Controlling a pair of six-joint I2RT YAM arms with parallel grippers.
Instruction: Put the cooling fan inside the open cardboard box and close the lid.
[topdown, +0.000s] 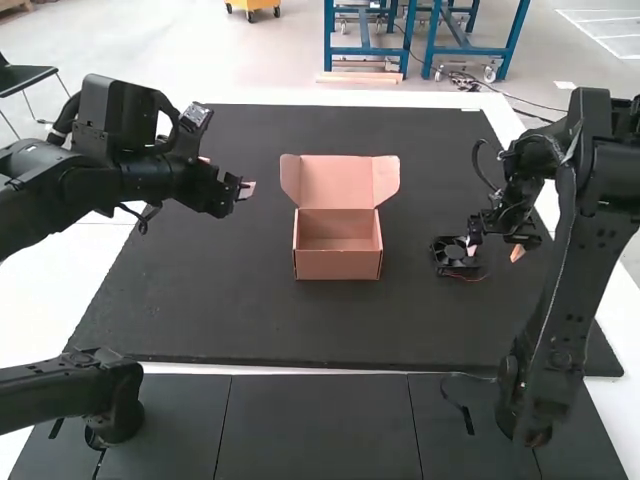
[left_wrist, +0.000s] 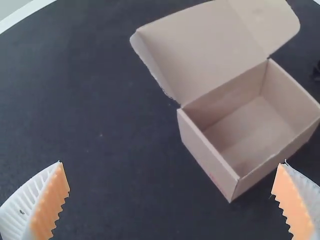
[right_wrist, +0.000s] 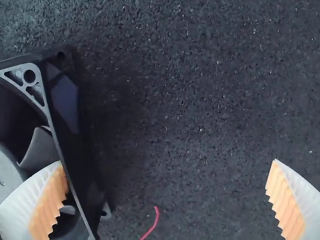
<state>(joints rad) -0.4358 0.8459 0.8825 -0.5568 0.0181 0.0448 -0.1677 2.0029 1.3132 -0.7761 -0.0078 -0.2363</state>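
Standing in the middle of the black mat (topdown: 200, 290), the cardboard box (topdown: 338, 243) has open room on every side. Its lid (topdown: 340, 180) is raised at the far edge, with rounded side tabs, and its plain brown inside is bare. The mat is rough and speckled, and it leaves a white strip of bench (topdown: 60, 300) showing at its left edge.

The cooling fan (topdown: 452, 258) lies flat on the mat to the right of the box, apart from it. It is a square black plastic frame with curved grey blades inside, and a thin red wire (right_wrist: 152, 225) trails from it.

The right fingers (topdown: 516, 252), white and ribbed with toothed orange pads, are spread wide and low over the fan. One finger sits over the blades just inside the frame wall, and the other is out over bare mat.

The left fingers (topdown: 247, 186) hover left of the box, well apart from it. They are spread just as wide, with nothing between them.
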